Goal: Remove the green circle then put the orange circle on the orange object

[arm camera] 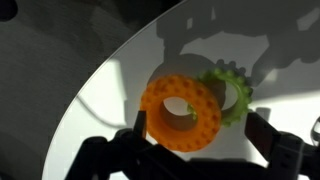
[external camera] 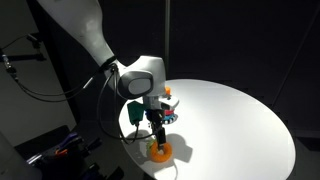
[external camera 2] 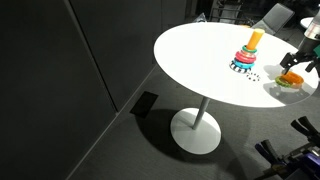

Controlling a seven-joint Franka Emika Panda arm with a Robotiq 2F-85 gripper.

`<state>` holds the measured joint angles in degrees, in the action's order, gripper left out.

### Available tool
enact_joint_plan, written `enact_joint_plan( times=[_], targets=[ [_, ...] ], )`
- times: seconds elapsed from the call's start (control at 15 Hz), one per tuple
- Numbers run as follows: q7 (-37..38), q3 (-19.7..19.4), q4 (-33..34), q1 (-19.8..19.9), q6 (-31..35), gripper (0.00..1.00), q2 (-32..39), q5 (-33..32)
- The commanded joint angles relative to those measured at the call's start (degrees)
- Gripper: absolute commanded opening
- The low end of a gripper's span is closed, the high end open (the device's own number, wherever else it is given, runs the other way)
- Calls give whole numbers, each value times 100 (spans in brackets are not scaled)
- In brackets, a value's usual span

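Note:
The orange circle [arm camera: 180, 110] lies flat on the white table [arm camera: 105, 110], overlapping the thinner green circle [arm camera: 236, 95], which sticks out from under it. My gripper [arm camera: 200, 122] is open just above them, one finger at the orange circle's outer edge and the other beyond the green circle. In both exterior views the gripper [external camera: 156, 128] [external camera 2: 300, 62] hangs over the orange circle [external camera: 160, 151] [external camera 2: 291, 78] near the table's rim. The stacking tower with the orange object [external camera 2: 247, 52] stands apart on its black-and-white base. In an exterior view the tower [external camera: 168, 100] is partly hidden behind the gripper.
The round table [external camera 2: 200, 50] stands on a single pedestal foot [external camera 2: 196, 131]. The rings lie close to the table's edge [external camera: 140, 150]. Dark curtains surround the scene. Cables hang along the arm, and equipment [external camera: 50, 150] stands beside it.

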<state>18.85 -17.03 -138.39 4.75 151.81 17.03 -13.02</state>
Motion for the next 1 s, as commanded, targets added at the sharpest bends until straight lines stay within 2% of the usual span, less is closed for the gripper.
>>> enact_joint_plan(
  times=[0.0,0.4,0.47,0.53,0.67,0.73,0.93],
  targets=[
    [19,-20,-1,29,133,100,94,52],
    [1,-52,-1,10,284,100,247,85],
    [0,-60,3,6,300,94,271,91],
    [-6,-63,7,6,303,74,289,102],
    [-2,-75,9,-1,310,68,317,115],
    [2,-80,9,-5,309,62,323,120],
    [22,-98,8,-18,292,34,309,117]
  ],
)
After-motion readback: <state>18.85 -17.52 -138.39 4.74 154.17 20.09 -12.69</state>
